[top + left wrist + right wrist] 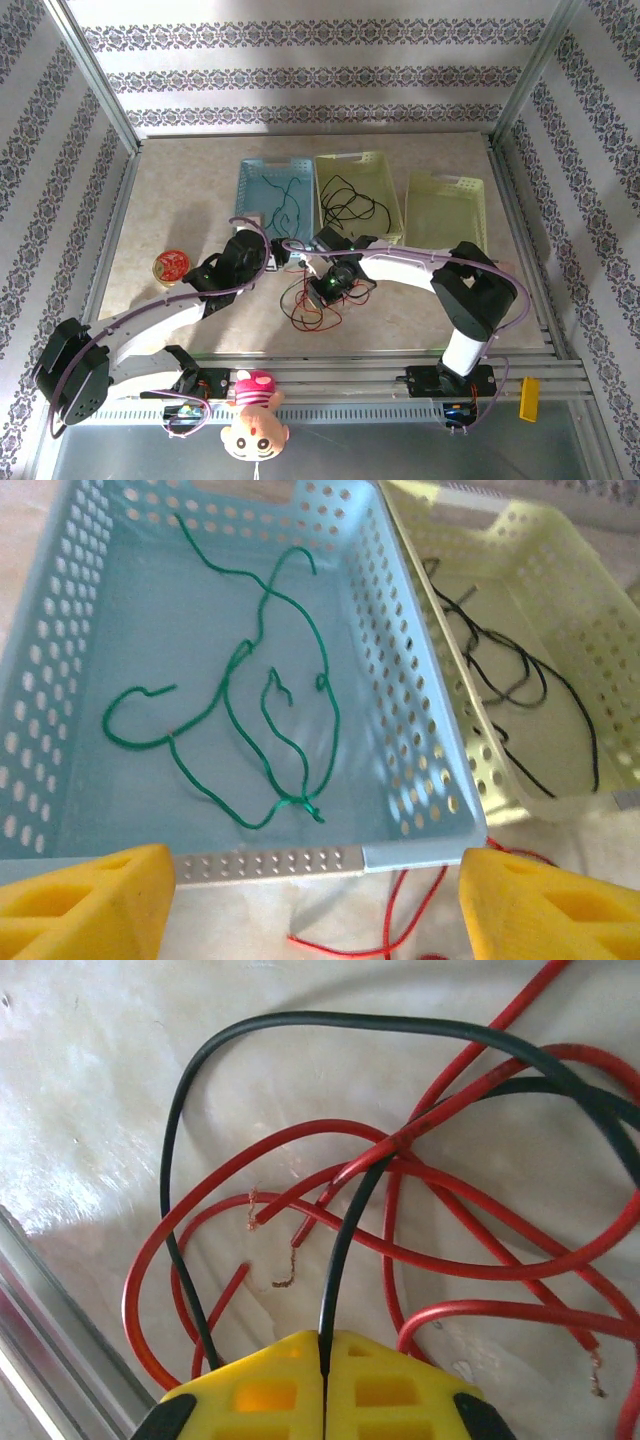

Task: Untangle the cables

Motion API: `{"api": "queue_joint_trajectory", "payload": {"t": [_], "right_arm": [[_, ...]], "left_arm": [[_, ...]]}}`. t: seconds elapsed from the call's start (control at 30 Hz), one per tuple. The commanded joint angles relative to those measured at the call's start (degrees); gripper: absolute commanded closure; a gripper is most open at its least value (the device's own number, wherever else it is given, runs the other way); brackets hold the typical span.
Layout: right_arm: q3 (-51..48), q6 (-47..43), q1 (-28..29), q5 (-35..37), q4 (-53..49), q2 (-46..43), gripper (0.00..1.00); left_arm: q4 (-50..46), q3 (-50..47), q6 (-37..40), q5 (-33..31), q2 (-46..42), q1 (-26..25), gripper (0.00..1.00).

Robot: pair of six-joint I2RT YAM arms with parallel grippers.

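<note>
Your right gripper (325,1360) pinched shut on black cable (335,1270) | red cables (478,1045) tangled with it, tabletop near edge, middle | your left gripper (318,905) wide open, holding nothing, at blue basket (270,860) with green cable (264,605)

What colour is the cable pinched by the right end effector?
Black cable, pinched between the right end effector's yellow fingers; clearest in the right wrist view.

Your top camera looks down from high behind the near edge over the whole desk (190,190), your left wrist camera faces the blue basket (270,862) from close in front, and your right wrist camera sits just above the red cable (480,1045), both spots lying mid-frame in the top view.
</note>
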Motion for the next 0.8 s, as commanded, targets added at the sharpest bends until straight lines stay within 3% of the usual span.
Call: {"api": "queue_joint_trajectory", "payload": {"t": [0.0,0.1,0.23,0.5,0.77], "right_arm": [[1.43,-0.21,-1.52,2.05,-1.14,-7.04,0.97],[2.13,0.35,-3.24,1.10,-0.97,-13.38,0.97],[4.58,1.09,-6.03,-0.22,-0.97,-20.53,0.97],[11.00,4.09,-12.79,0.88,3.23,-29.88,0.97],[13.35,6.94,-19.23,13.70,10.55,-30.87,0.96]], "left_arm": [[-0.96,-0.97,4.15,8.69,0.38,0.25,0.26],[-0.78,-1.40,4.50,10.75,1.23,0.12,0.27],[0.41,-1.93,3.96,8.91,1.85,0.20,0.27],[1.65,-1.54,4.08,8.75,3.90,0.18,0.26],[1.24,-2.72,3.76,11.68,5.12,0.18,0.27]]}}
